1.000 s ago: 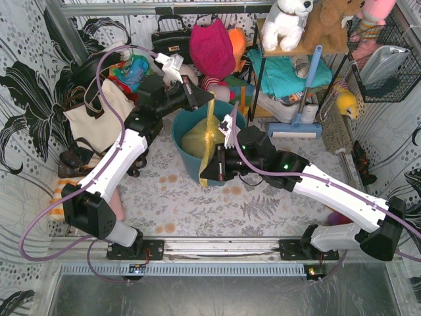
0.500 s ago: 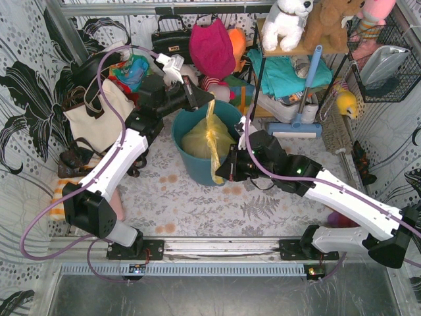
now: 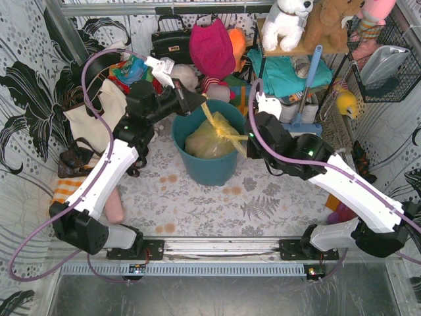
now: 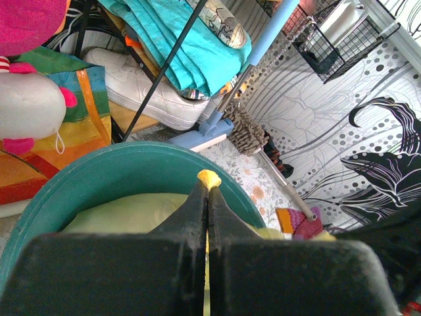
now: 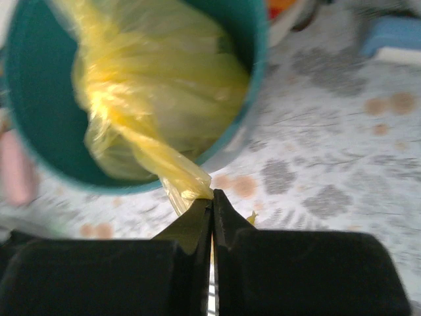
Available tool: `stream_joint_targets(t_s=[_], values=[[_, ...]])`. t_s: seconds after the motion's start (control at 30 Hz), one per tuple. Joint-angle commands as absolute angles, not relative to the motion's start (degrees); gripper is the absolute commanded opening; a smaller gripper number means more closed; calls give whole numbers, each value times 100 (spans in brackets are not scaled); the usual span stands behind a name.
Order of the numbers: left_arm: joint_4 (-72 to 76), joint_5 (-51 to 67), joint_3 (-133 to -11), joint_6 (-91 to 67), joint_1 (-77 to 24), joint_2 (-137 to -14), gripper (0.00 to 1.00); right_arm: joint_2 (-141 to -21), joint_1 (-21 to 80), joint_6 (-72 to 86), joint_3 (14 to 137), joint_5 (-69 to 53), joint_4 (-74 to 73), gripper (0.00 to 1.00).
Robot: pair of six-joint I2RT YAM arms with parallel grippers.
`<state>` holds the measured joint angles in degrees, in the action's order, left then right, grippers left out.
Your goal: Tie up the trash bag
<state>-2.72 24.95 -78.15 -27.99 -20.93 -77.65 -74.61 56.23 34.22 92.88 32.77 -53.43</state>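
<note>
Beside bin (image 3: 204, 172), right pincer (image 5: 212, 196) clamps trash bag (image 5: 164, 99).

Trash bag (image 3: 210, 139) translucent yellow, paler whitish patches showing through; bin (image 3: 197, 170) plain teal; table cover (image 3: 197, 207) pale grey with grey fern and flower print, a few orange-brown blotches; walls (image 3: 26, 92) white with big black flowers and dot clusters; left arm (image 3: 108, 171) and right arm (image 3: 358, 191) white with black joints; cable (image 3: 250, 105) purple; left gripper (image 4: 209, 191) and right gripper (image 5: 212, 201) black; tote bag (image 3: 99, 122) cream, black straps; handbag (image 3: 171, 41) black; hanging bag (image 3: 212, 47) magenta; plush dog (image 3: 287, 23) white; teddy (image 3: 329, 23) brown; folded cloth (image 3: 286, 74) teal; mop handle (image 3: 310, 72) light blue
</note>
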Motion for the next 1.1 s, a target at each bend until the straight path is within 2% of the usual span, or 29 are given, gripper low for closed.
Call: stream_joint_targets(t_s=[0.0, 0.23, 0.47, 0.73, 1.07], values=[[-330, 2289, -7647, -2591, -2071, -7438, 0, -7707, 5638, 2527, 9236, 5081, -5225, 0], [-832, 1532, -7466, -2302, -2074, -6919, 0, -7603, 5478, 773, 8399, 6490, -3386, 0], [-1341, 515, -7202, -2130, -2073, -6566, 0, -6963, 4877, -637, 7198, 6644, -1092, 0], [-1849, -226, -7167, -2185, -2074, -6404, 0, -6809, 4273, -586, 7151, 6501, -1186, 0], [-2293, -1313, -7952, -1644, -2068, -6329, 0, -6873, 4175, -1835, 7945, 6556, -240, 0]])
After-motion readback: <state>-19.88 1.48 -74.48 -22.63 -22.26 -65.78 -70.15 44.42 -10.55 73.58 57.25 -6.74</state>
